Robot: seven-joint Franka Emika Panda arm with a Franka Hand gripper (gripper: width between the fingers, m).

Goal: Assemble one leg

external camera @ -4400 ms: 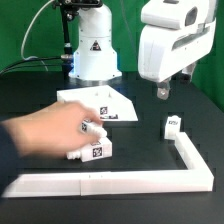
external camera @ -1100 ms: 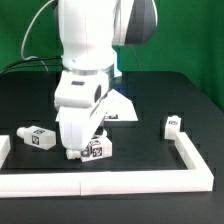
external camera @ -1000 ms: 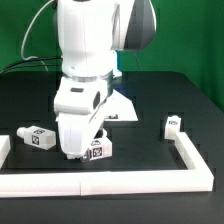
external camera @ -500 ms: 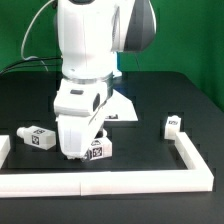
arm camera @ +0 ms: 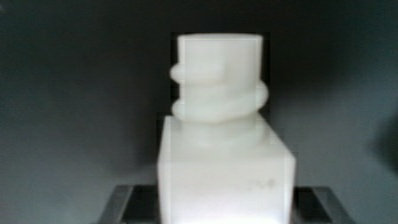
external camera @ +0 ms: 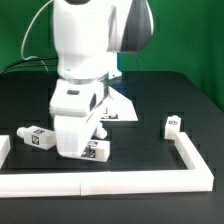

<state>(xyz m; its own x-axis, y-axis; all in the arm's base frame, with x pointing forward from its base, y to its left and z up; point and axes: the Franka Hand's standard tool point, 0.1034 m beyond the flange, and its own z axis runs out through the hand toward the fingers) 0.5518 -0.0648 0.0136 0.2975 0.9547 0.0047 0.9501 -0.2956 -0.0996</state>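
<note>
Closely, pincer (external camera: 88, 152) at leg (external camera: 97, 150), rail (external camera: 120, 181) near

The gripper (external camera: 80, 153) stood low over the black table (external camera: 160, 95), seemingly touching a tagged leg (external camera: 98, 150). A second leg (external camera: 35, 137) lay at the exterior view's left, a third leg (external camera: 172, 125) at its right, near the border rail (external camera: 120, 183).

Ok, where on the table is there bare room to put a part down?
Bare black table lies between the middle leg, the lone leg and the border rail; more behind the lone leg. Crowded on the exterior view's left: arm, panel, middle leg and another leg bunch together.
</note>
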